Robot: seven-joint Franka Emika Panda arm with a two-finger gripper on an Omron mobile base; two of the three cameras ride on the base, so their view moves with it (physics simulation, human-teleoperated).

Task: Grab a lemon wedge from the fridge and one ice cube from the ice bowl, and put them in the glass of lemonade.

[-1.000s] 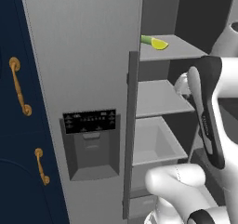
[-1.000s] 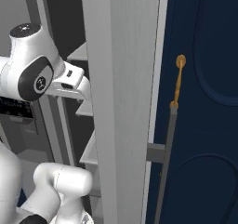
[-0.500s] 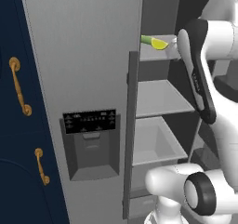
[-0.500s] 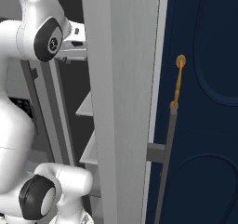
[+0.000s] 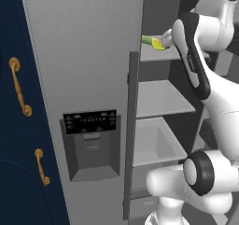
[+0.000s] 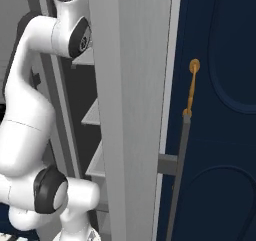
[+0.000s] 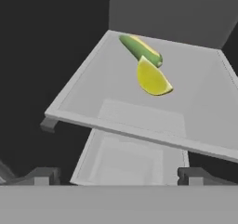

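The grey fridge (image 5: pixel 84 56) stands with its right door swung open (image 6: pixel 135 85). On its top shelf (image 7: pixel 93 86) lies the yellow lemon wedge (image 7: pixel 152 79) (image 5: pixel 159 44), touching a green vegetable (image 7: pixel 139 49) just behind it. My gripper (image 7: pixel 118 175) is open and hovers in front of the shelf edge, short of the wedge, with nothing between its fingertips (image 7: pixel 44 174). From the left base view my hand (image 5: pixel 170 36) sits right beside the wedge at top-shelf height.
Below the top shelf are a second shelf (image 5: pixel 161 98) and a pale drawer bin (image 5: pixel 156 142). The dispenser panel (image 5: pixel 91 144) is on the shut left door. Navy cabinets with gold handles (image 5: pixel 18 86) (image 6: pixel 192 85) flank the fridge.
My arm has risen from the middle shelf's height to the top shelf, bringing the hand beside the lemon wedge. The jaws have stayed open and the base has not moved.
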